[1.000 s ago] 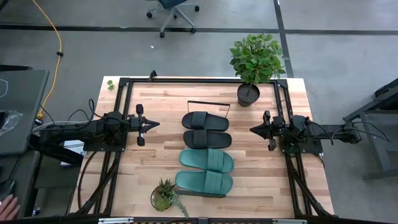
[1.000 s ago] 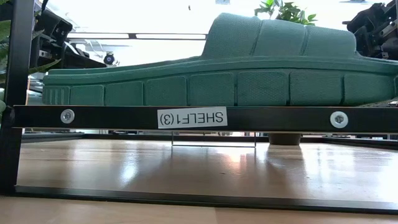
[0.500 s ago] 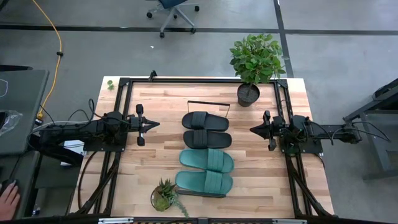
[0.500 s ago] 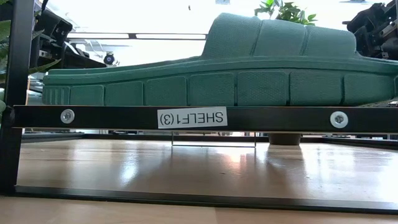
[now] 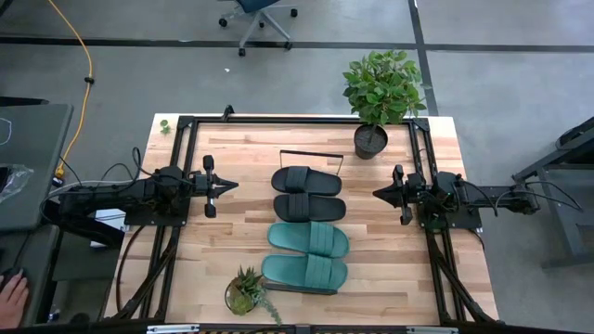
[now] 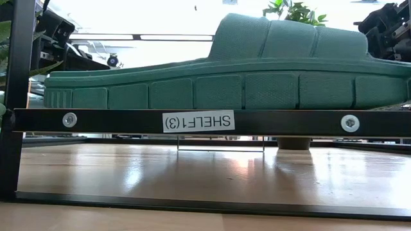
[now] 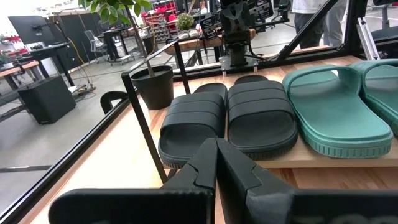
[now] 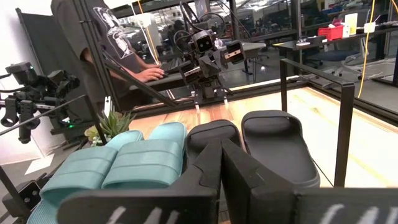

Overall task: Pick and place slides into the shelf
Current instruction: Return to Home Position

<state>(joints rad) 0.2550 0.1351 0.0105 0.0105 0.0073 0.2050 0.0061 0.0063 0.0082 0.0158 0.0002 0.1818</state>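
I see two black slides, ribbed straps, beside two teal green slides with block-patterned sole edges, on a light-wood shelf with black rails; the tabletop is pale striped wood.

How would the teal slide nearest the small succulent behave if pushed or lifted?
This teal slide looks like thick foam, so probably light and slightly squashy. Its flat sole rests on the shelf, so it should scoot rather than roll or tip.

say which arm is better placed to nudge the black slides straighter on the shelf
Right, narrowly. Seen from above, the right gripper sits a little nearer the black slides than the left gripper does; both are shut, one on each side of the shelf.
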